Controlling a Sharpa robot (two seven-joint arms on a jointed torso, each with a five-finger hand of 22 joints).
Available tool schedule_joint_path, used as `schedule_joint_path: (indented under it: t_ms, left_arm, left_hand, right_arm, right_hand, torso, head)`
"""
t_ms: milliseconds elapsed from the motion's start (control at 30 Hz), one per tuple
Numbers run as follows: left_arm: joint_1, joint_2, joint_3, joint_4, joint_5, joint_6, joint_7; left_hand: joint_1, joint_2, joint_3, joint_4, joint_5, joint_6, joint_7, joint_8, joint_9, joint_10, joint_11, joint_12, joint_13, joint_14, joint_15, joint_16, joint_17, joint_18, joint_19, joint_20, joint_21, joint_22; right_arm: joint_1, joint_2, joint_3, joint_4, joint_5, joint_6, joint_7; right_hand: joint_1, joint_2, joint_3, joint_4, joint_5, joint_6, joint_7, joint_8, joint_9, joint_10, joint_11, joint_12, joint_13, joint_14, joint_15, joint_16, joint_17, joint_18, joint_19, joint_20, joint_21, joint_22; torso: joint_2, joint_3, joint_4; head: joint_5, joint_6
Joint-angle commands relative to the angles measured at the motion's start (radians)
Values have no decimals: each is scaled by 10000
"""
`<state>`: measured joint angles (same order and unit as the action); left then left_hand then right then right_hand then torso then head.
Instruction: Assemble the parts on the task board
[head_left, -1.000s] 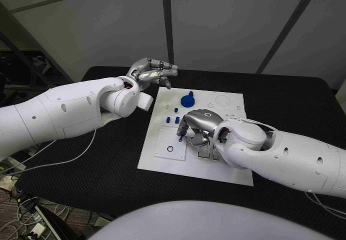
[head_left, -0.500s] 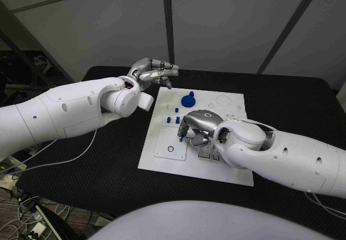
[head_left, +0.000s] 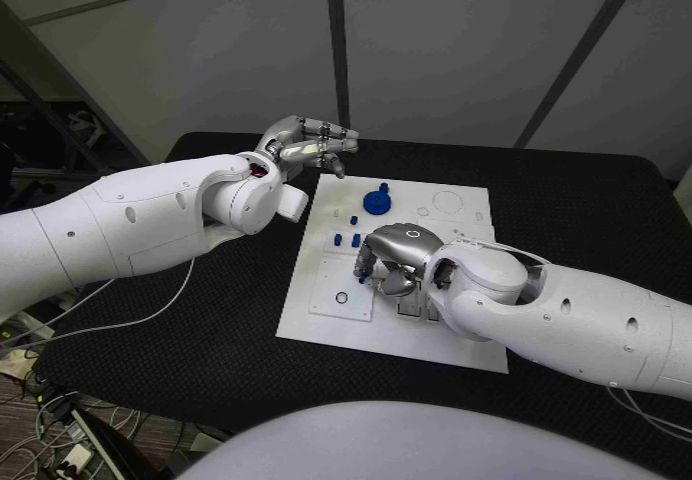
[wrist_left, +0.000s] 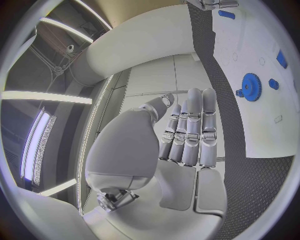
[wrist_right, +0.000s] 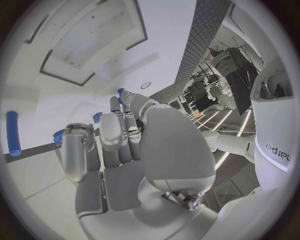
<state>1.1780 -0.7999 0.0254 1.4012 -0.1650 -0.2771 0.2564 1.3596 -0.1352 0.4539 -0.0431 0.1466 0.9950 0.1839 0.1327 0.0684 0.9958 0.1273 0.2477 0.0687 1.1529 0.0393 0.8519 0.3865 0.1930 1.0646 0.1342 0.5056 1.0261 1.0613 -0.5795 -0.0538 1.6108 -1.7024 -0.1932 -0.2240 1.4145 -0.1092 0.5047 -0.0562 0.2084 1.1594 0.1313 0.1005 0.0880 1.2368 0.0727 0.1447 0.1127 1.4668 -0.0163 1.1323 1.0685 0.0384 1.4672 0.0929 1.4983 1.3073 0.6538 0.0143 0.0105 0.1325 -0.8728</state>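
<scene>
The white task board (head_left: 433, 340) lies in the middle of the black table. My right hand (head_left: 397, 256) is low over the board's middle with its fingertips pointing down, and it pinches a small blue part (head_left: 361, 279) (wrist_right: 120, 92) at its tips, just above the board's left panel. A blue gear (head_left: 375, 200) (wrist_left: 251, 94) stands near the board's far edge, with three small blue pieces (head_left: 346, 238) lying in front of it. My left hand (head_left: 307, 140) (wrist_left: 187, 135) hangs above the table's far left, off the board, with its fingers side by side and nothing in them.
A black ring (head_left: 340, 297) lies on the board's left panel, near the held part. Grey slotted blocks (head_left: 414, 306) sit just under my right wrist. A blue peg (wrist_right: 12, 132) lies on the board beside the right hand. Black table surrounds the board.
My right hand has sunk slightly towards the board with the blue part. The left hand has stayed where it was.
</scene>
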Motion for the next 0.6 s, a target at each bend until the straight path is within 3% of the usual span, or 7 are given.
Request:
schedule_joint_path:
  t_ms: [33, 333, 467, 533, 600]
  left_arm:
    - [15, 3, 12, 19, 26, 45, 78]
    - [15, 7, 12, 16, 26, 63, 64]
    - [15, 6, 12, 21, 26, 77, 49]
    - [15, 3, 12, 20, 26, 84, 40]
    - [15, 0, 12, 19, 26, 89, 34]
  left_hand:
    - [6, 36, -57, 7, -27, -43, 36, 5, -5, -86, -1, 30, -13, -39, 9, -69, -8, -109, -43, 18, -61, -15]
    - [6, 36, -57, 7, -27, -43, 36, 5, -5, -86, -1, 30, -13, -39, 9, -69, -8, -109, -43, 18, -61, -15]
    - [6, 36, -57, 7, -27, -43, 36, 5, -5, -86, -1, 30, -13, -39, 9, -69, -8, -109, -43, 18, -61, -15]
    - [11, 39, -64, 3, -27, -46, 38, 7, -5, -96, 0, 35, -12, -38, 10, -71, -15, -108, -42, 18, -64, -18]
    - [11, 39, -65, 2, -27, -46, 38, 7, -5, -97, 0, 36, -12, -38, 10, -71, -15, -108, -42, 18, -64, -18]
  right_arm:
    - [-15, 19, -26, -5, -78, 243, -57]
    - [-31, 48, -57, -33, -115, 283, -108]
    - [-32, 59, -70, -72, -64, 163, -38]
    - [-33, 59, -77, -88, -41, 68, 8]
    - [-33, 48, -82, -89, -29, -45, 36]
  right_hand:
    - [-24, 106, 18, -62, 49, 13, 37, 13, 13, 152, -124, 40, 13, 353, -48, 16, -15, -117, 302, -57, 47, 1703]
    - [-65, 73, -16, -65, 32, -44, 58, -26, 1, 98, -105, 2, 16, 330, -34, -30, -83, -102, 256, -48, 9, 1652]
    - [-418, -221, -126, 65, 159, -1110, 347, -415, -233, -722, 183, -453, -166, 145, 204, -470, -608, 13, -115, 115, -318, 1222]
    - [-586, -426, -217, 130, 161, -1742, 326, -412, -258, -1176, 258, -639, -298, 13, 276, -827, -1012, 115, -405, 203, -588, 879]
    - [-658, -533, -300, 160, 117, -1925, 322, -396, -239, -1440, 299, -704, -373, -31, 296, -990, -1212, 181, -599, 244, -776, 647]
  torso:
    - [-3, 0, -4]
    - [-4, 3, -4]
    - [-4, 0, -6]
    - [-4, 0, -4]
    - [-9, 1, -9]
  head:
    - [7, 2]
    - [10, 2]
    - [16, 2]
    - [12, 2]
    - [14, 2]
